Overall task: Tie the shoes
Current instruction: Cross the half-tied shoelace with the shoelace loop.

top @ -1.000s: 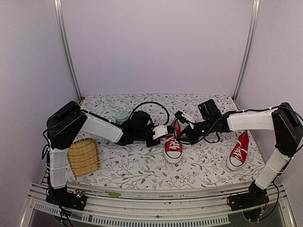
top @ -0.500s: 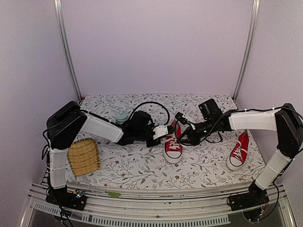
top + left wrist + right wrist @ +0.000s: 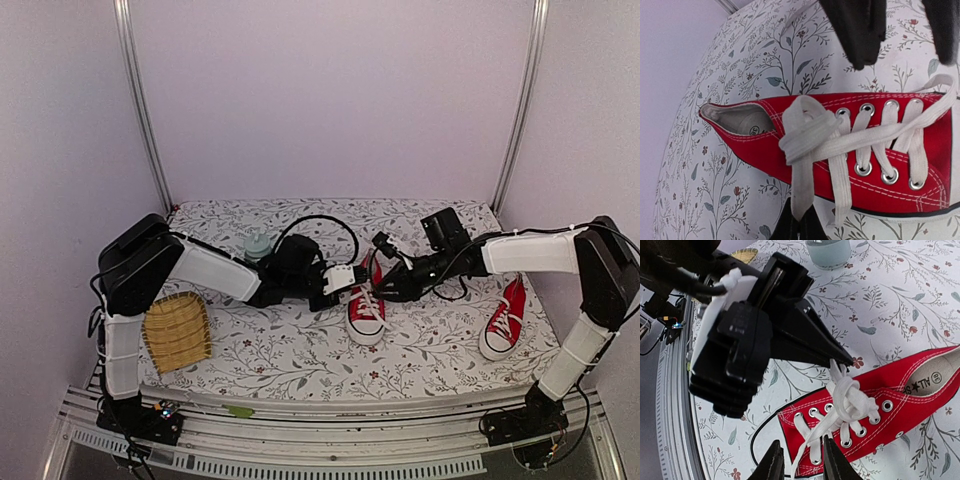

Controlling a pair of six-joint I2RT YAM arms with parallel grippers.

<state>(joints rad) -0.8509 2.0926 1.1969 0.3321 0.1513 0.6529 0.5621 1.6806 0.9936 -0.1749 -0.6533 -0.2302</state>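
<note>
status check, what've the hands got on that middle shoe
Copy: left hand shut on lace, right hand open beside shoe. Lace knotted at top eyelets. Apart at right: second shoe.

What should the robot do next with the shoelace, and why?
Probably close the right gripper on the loose lace strand that runs between its open fingers. The left gripper pinches the other strand just above the knot on the red shoe, so gripping both strands would likely let the arms pull the knot snug.
</note>
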